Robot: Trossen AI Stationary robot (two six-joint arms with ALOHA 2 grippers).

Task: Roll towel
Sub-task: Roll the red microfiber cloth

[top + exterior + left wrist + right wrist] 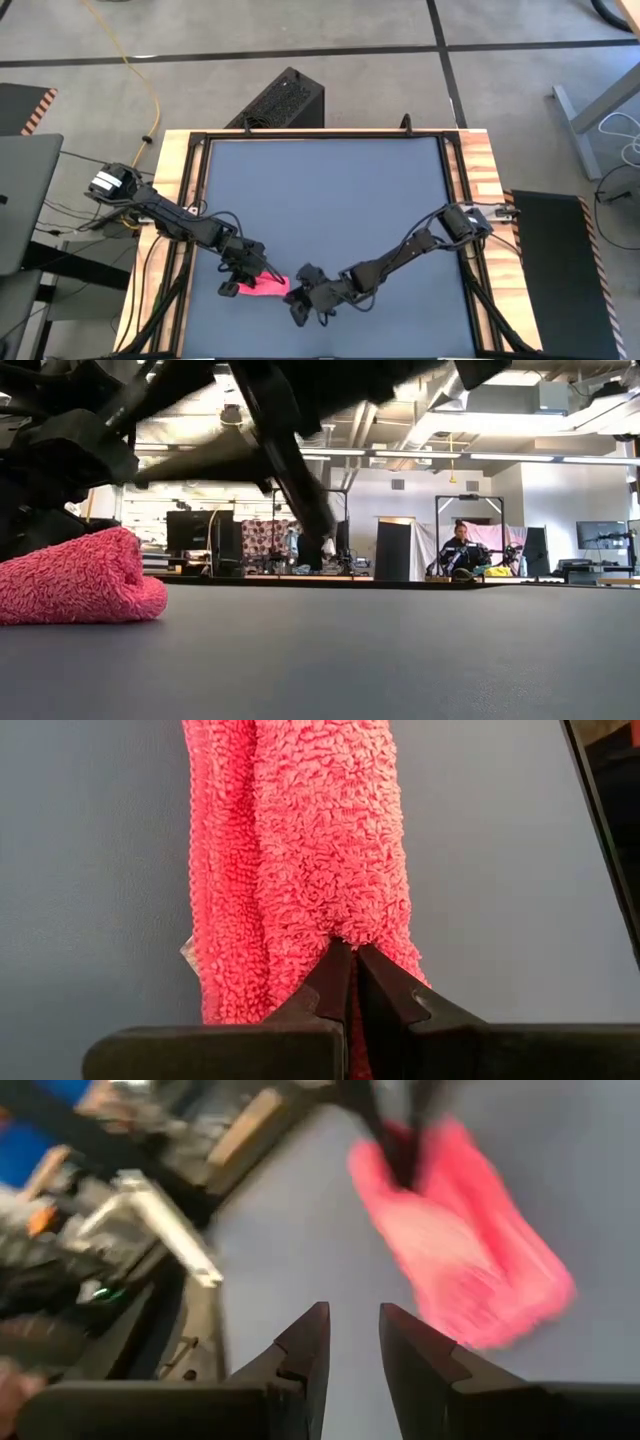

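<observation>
The pink-red towel (pixel 264 287) lies on the dark mat near the table's near edge as a long, thick folded strip (pixel 300 860). In the low view its rounded bulk (pixel 75 580) rests on the mat. A small pale tag (pixel 187 952) shows at one long edge. My left gripper (pixel 247 276) is at the towel's left end, shut on it (pixel 350 952). My right gripper (pixel 300 303) is just right of the towel and near the mat. Its fingers (pixel 352 1330) are a little apart, hold nothing and are off the cloth (pixel 470 1250). My left gripper pinches the thick upper fold of the towel (pixel 345 925) at the strip's near end, between its two fingertips. The fingers lie along the strip, slanting down from the table's left. The rest of the towel lies slack on the mat.
The dark mat (pixel 330 200) stretches bare toward the far side, framed by black rails and wooden table edges (pixel 478 160). A black box (pixel 283 100) stands on the floor beyond the far edge. A person (pixel 460 545) is far off in the room.
</observation>
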